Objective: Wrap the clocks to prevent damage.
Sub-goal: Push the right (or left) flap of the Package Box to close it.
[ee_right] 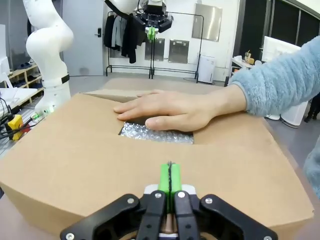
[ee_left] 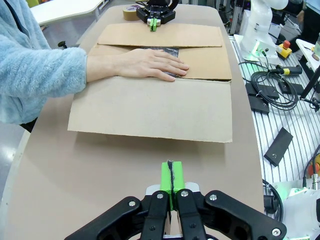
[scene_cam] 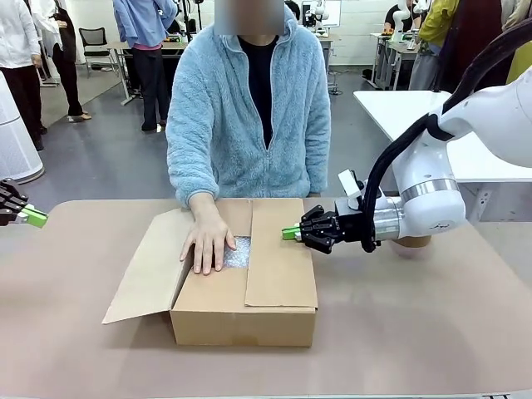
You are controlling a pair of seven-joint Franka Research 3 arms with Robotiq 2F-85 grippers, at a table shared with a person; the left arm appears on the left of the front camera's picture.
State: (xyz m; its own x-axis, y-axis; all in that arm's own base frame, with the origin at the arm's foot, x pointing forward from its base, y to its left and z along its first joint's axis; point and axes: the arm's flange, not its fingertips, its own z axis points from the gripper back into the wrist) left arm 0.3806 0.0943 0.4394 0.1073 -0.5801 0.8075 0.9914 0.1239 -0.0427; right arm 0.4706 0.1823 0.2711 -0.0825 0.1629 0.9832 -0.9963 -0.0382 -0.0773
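Front view: cardboard box (scene_cam: 249, 326) holds bubble-wrapped clocks (scene_cam: 239, 253) under a hand (scene_cam: 208, 241).

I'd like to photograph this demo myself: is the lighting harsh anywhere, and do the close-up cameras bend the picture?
Front view: soft, even light, only faint shadows around the cardboard box. Left wrist view: the wide lens makes the table edges look bowed; the left gripper is sharp. Right wrist view: the bubble wrap under the person's hand sparkles with small glints, no strong glare.
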